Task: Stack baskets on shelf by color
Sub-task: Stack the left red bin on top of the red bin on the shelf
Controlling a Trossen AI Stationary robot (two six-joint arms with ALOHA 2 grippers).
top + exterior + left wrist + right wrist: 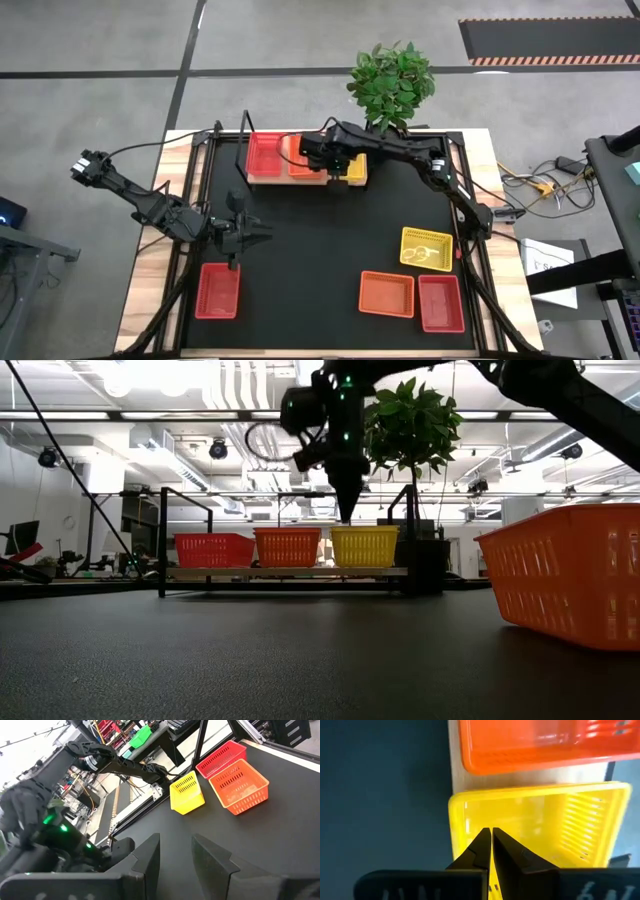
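Observation:
The light-wood shelf (290, 181) at the table's far side carries a red basket (263, 153), an orange basket (303, 160) and a yellow basket (357, 165) side by side on their bases. My right gripper (348, 515) is shut and empty. It points down just above the yellow basket's (540, 820) near-left rim and is clear of it. My left gripper (265, 232) is open and empty over the table's left half, beyond a red basket (218, 290). A yellow (427, 248), an orange (387, 293) and a red basket (441, 303) lie on the table at near right.
A potted plant (390, 85) stands behind the shelf's right end. The shelf's black frame upright (245, 140) rises at its left end. The black tabletop (320, 250) lies bare between the shelf and the loose baskets.

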